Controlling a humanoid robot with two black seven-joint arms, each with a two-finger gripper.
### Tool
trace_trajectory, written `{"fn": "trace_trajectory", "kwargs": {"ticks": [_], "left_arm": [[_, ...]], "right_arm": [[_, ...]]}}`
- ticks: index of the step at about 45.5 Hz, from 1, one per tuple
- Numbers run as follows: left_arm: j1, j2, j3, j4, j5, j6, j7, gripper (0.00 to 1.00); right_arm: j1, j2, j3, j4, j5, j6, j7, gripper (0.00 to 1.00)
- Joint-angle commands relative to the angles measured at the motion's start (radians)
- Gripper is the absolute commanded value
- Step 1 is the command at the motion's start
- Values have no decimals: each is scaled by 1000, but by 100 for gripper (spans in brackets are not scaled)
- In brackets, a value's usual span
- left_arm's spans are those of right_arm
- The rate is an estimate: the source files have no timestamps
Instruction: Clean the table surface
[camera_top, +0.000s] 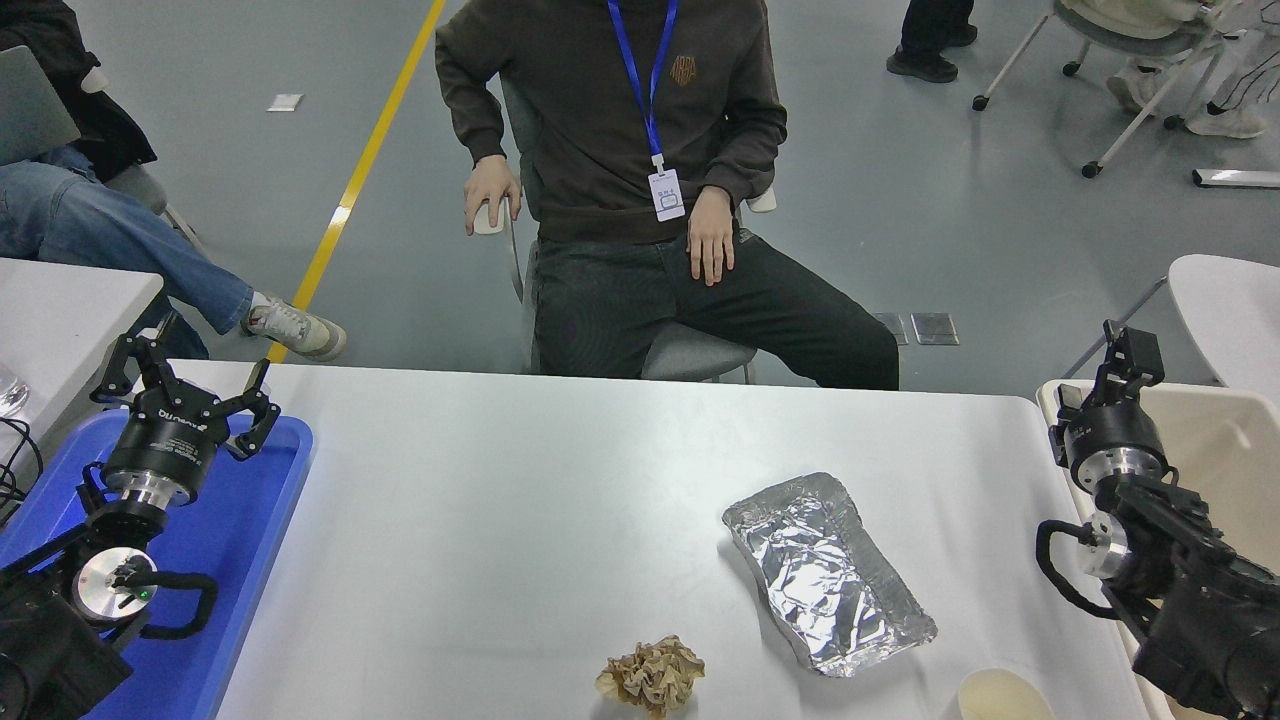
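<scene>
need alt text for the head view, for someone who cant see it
A white table holds a foil tray, a crumpled brown paper ball and a cup at the near edge. The open left gripper hangs over a blue tray; the right gripper sits at the right edge. A person sits behind the table.

A grey floor (950, 230) is spreading behind the seated person (640, 180); a yellow line (360, 170) is running diagonally across it on the left of the view; two floor plates (920, 328) are lying to the right; white chair legs (1120, 110) on castors are standing farther right, near the top.
</scene>
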Motion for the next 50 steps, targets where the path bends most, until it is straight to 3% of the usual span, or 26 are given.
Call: {"fn": "trace_trajectory", "kwargs": {"ticks": [1,50], "left_arm": [[0,-2,0,-1,0,0,0,100],[0,0,0,-1,0,0,0,100]], "right_arm": [[-2,-9,2,-1,1,-6,-2,98],[-11,-10,-2,-38,1,3,0,98]]}}
